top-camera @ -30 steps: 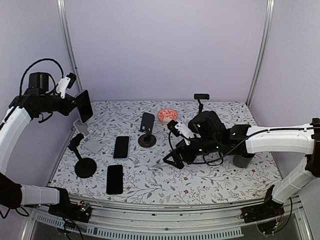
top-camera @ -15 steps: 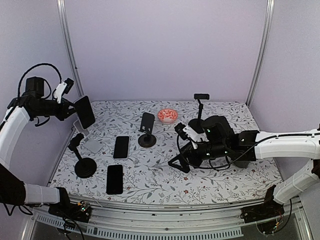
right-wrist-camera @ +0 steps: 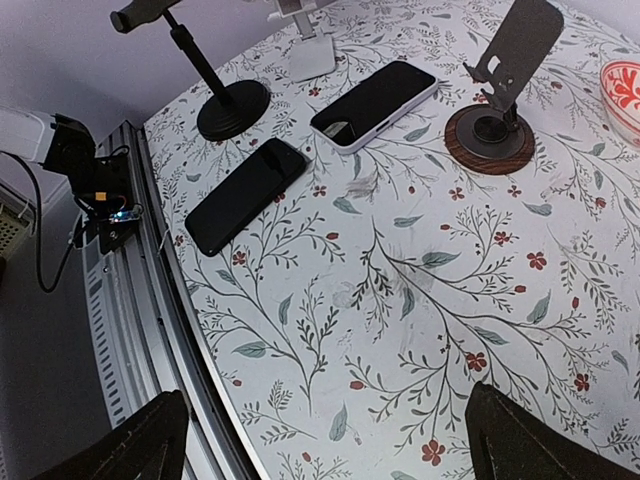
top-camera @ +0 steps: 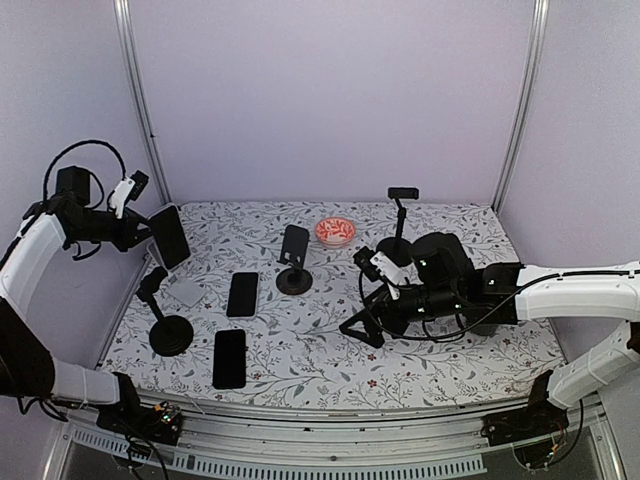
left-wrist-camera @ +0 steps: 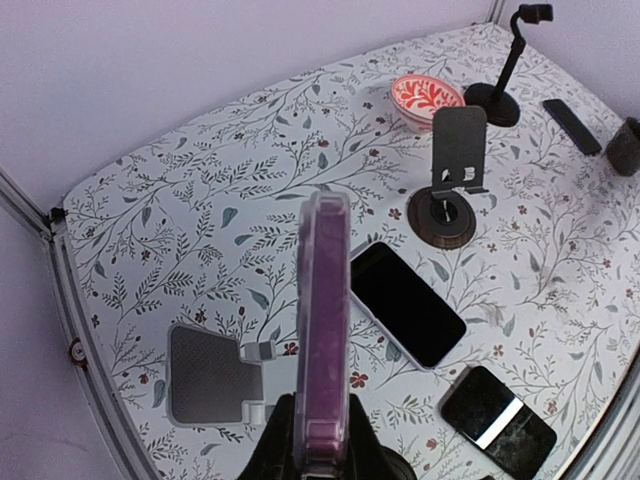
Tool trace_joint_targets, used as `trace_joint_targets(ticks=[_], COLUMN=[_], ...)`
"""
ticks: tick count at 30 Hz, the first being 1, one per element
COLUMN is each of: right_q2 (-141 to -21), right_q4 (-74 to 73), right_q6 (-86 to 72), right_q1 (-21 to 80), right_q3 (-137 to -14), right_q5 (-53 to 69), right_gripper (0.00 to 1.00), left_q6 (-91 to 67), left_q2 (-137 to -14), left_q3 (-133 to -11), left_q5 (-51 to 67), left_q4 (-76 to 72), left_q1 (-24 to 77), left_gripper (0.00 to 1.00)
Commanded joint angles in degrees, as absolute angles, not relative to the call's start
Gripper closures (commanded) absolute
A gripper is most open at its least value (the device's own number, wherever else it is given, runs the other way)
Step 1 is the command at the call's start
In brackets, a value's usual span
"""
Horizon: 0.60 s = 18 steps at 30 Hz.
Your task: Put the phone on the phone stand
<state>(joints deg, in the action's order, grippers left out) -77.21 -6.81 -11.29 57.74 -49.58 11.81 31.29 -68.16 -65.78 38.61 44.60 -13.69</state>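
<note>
- The left pincer is biting down hard on the phone. Its two fingers are pressing the flat faces at the left long side, with no gap showing.
- The phone is standing upright and edge-on to the left wrist camera, showing the purple rim of its case.
- It is hanging in the air over the left edge of the desk, towards the far-left corner, touching nothing but the pincer.
- Below it, a white phone stand is sitting on the desk right by that left edge, clearly apart from the phone.
- The right pincer is gaping as wide as it goes. It is hovering low over the middle of the desk, a little right of centre, gripping nothing, with only the flowered desk top showing between its fingers.
- Two dark phones are lying flat between the left edge and the centre, one nearer the back and one close to the near edge.
- A black plate stand on a round base is sitting towards the far middle, with a red-and-white bowl just behind it.
- A black pole stand is standing near the left edge.
</note>
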Motion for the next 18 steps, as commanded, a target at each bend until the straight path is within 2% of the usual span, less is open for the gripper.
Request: trace_joint_targets(ticks=[1, 18], right_q2=[-77.67, -77.46], right_q4=[-6.07, -6.83], right_q6=[-11.41, -12.35], right_q1=[57.55, 57.57], right_q3=[-50.23, -49.34], right_q5=[12.71, 11.95], right_gripper=[0.01, 0.01], left_q6=[34.24, 34.55], left_q2=[-69.14, -72.08], left_q3=[-66.79, -66.67], left_q5=[40.81, 40.71], left_q4=[41.31, 38.91], left_q1=[-15.10, -18.28], left_gripper=[1.00, 1.00])
